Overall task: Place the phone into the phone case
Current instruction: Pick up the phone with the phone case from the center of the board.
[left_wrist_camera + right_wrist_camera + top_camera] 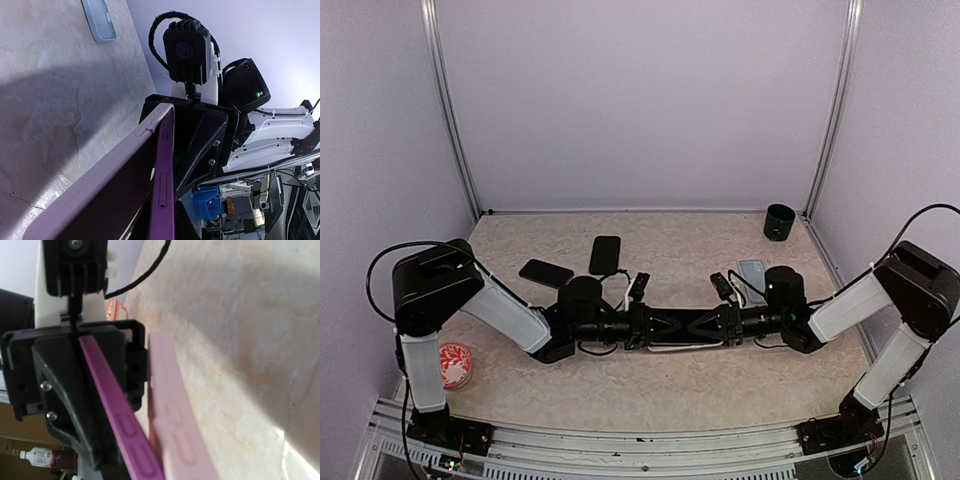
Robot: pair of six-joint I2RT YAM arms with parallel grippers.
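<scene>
Two grippers meet end to end, bridged by a slim purple phone (127,435) with raised side buttons. The left gripper (97,375) pinches one end and the right gripper (171,122) clamps the other. A pale pink phone case (172,425) lies alongside, just outside the left jaws.

Rear overhead view; wrist views close at opposite ends of phone (163,190)

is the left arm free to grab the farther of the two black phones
Probably not yet: the left gripper is shut on the purple phone, so it would have to let go first. Nothing else seems to block the way to that black phone.
</scene>
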